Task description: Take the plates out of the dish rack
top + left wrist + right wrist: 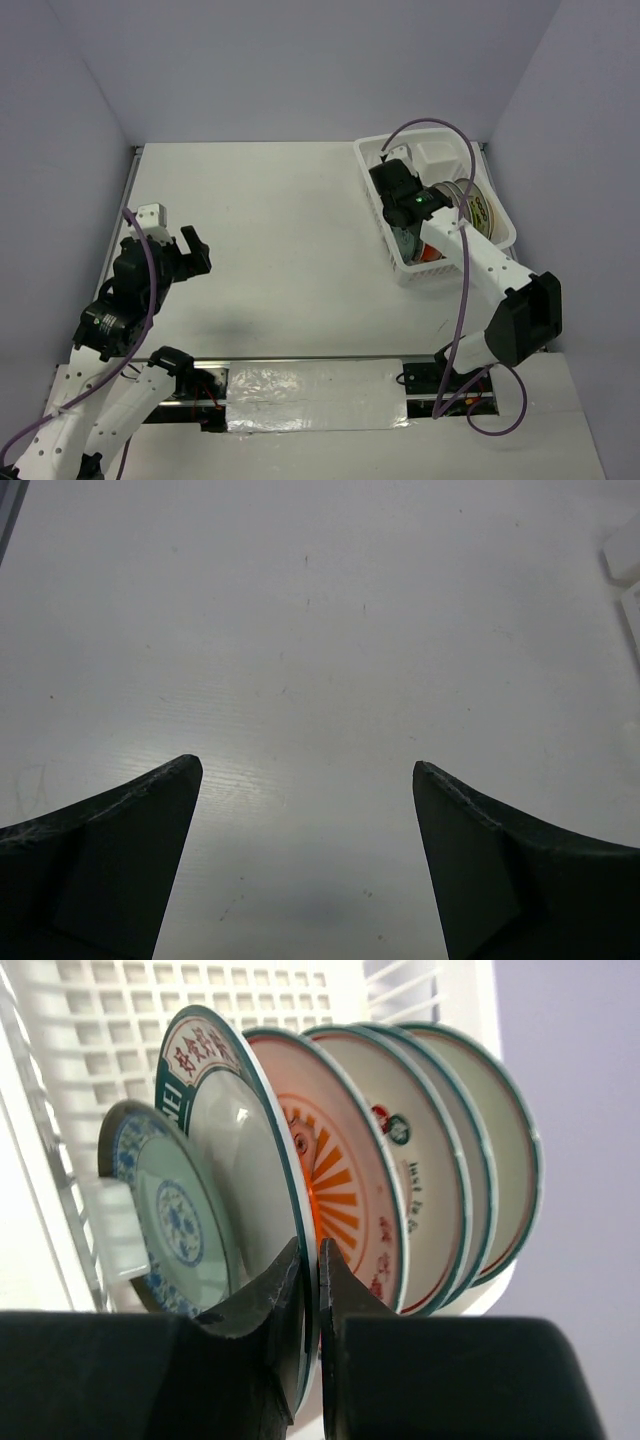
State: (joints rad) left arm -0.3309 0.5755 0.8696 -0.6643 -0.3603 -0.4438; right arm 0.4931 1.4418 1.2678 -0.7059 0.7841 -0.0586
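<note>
Plates [420,1160] packed tight; my right gripper [310,1295] nips teal plate [235,1150] by the rim. I fear it may slip or drag orange plate [335,1185] along; left gripper [308,775] spread wide.

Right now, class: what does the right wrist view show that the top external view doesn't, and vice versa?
Only right wrist: patterns, like the orange sunburst plate, and the right end effector pinching the teal-rimmed plate. Only top external: the left end effector, open over the table. Both: the dish rack and the plates standing in it.
</note>
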